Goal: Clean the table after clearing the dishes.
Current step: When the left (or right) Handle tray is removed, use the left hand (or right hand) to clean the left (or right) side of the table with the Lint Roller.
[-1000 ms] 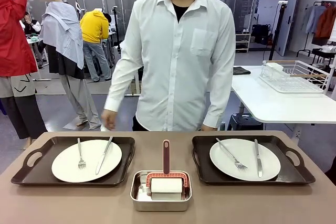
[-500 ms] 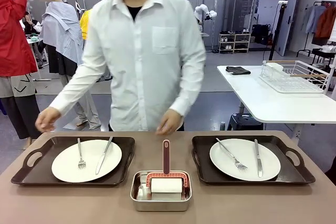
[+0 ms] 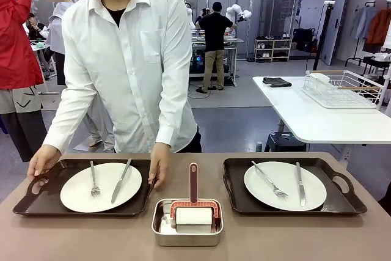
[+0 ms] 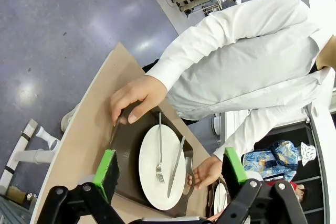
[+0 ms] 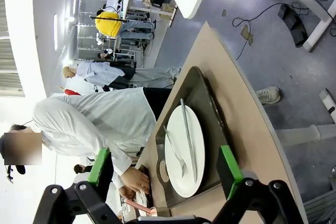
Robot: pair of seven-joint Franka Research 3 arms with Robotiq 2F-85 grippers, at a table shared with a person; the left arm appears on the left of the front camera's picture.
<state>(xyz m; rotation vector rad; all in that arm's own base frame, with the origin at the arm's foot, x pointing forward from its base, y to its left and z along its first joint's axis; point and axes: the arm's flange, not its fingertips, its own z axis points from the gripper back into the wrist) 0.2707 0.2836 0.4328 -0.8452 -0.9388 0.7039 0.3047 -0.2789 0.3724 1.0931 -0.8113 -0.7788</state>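
Note:
Two white plates lie on dark brown trays on the brownish table (image 3: 275, 239), each with a fork and a knife. At the left tray (image 3: 36, 203) a person in a white shirt has one hand (image 3: 43, 162) on its left handle and the other hand (image 3: 159, 172) on its right edge. The left plate (image 3: 104, 197) and the right plate (image 3: 259, 184) lie flat. My left gripper (image 4: 169, 161) hangs open short of the left tray. Short of the right tray, my right gripper (image 5: 165, 165) is open too, holding nothing.
A small steel pan (image 3: 187, 235) with a red-handled roller (image 3: 193, 203) stands at the table's front middle, between the trays. A white table with a wire rack (image 3: 342, 90) is at the back right. Other people stand farther off.
The person has stepped from the middle to the left and has put both hands on the left tray. The plates, the pan and the roller have not moved.

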